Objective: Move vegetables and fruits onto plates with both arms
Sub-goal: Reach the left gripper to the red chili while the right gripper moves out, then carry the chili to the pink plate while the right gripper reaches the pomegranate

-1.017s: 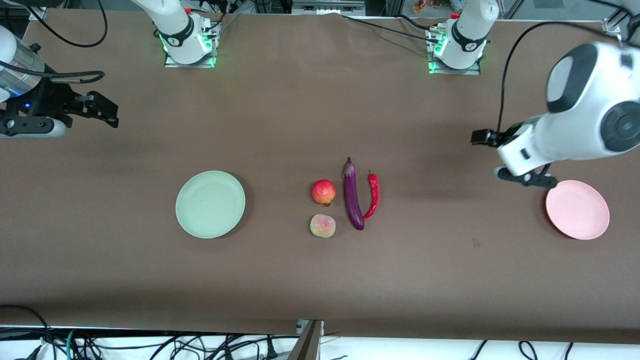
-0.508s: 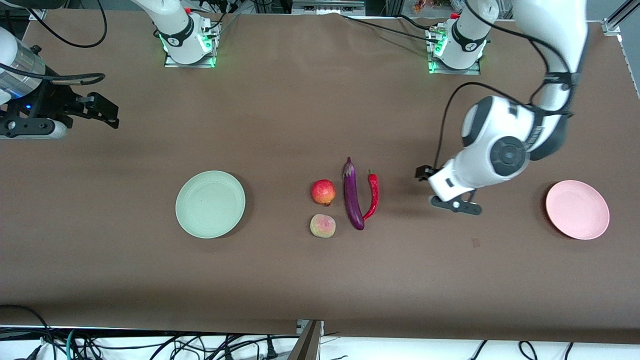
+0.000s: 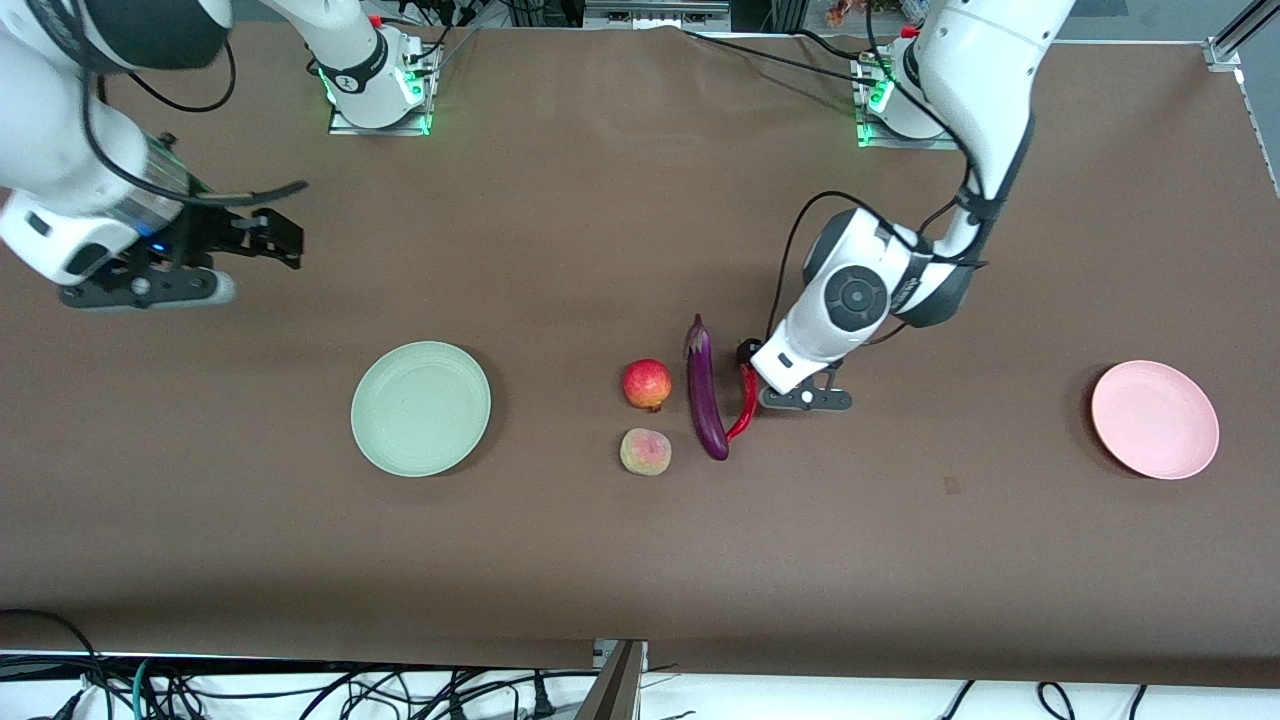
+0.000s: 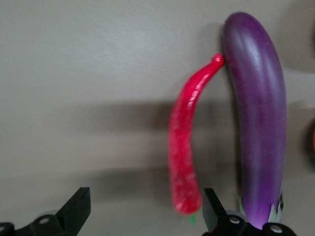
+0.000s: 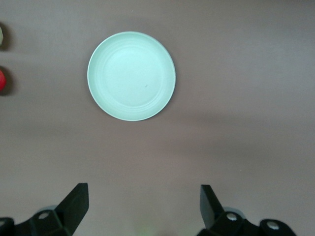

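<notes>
Left gripper moved over chili, jaws spread | right gripper jaws spread

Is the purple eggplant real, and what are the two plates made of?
The eggplant looks like glossy plastic: smooth, evenly shiny skin, though it could be real. The green plate and pink plate look like matte plastic, with soft pastel color and faint molded rings.

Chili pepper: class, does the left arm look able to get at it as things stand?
Probably yes. The left gripper hangs open over the chili pepper; only the eggplant touching its tip crowds one side.
</notes>
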Robot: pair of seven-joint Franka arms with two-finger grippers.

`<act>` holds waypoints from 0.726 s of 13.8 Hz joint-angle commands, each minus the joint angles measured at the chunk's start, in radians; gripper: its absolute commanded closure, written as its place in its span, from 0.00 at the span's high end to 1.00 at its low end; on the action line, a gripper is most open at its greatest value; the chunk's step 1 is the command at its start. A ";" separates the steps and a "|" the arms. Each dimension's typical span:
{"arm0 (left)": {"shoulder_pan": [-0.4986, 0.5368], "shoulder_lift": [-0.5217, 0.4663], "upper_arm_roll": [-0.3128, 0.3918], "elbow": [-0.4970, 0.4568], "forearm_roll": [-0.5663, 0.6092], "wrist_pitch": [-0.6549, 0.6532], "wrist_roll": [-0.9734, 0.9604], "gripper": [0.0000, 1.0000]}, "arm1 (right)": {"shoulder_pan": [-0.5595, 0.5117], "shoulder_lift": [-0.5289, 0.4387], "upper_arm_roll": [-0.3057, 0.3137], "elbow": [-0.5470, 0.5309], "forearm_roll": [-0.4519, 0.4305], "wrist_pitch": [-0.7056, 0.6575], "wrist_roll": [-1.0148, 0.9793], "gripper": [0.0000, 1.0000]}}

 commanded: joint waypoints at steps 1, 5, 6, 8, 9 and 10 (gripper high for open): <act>-0.020 0.021 0.014 0.011 -0.002 0.034 -0.019 1.00 | 0.028 0.066 -0.003 0.043 0.036 0.009 -0.011 1.00; -0.029 0.076 0.012 0.014 -0.001 0.118 -0.019 0.77 | 0.101 0.192 0.011 0.097 0.073 0.093 0.087 1.00; -0.030 0.082 0.012 0.014 -0.001 0.122 -0.019 0.76 | 0.124 0.215 0.011 0.096 0.080 0.145 0.130 1.00; -0.034 0.081 0.012 0.014 -0.001 0.122 -0.010 0.55 | 0.172 0.267 0.011 0.097 0.132 0.216 0.231 1.00; -0.034 0.078 0.012 0.016 -0.001 0.120 -0.008 0.34 | 0.192 0.290 0.011 0.097 0.140 0.256 0.274 1.00; -0.030 0.064 0.012 0.016 -0.001 0.110 -0.011 0.12 | 0.212 0.316 0.011 0.097 0.142 0.300 0.325 1.00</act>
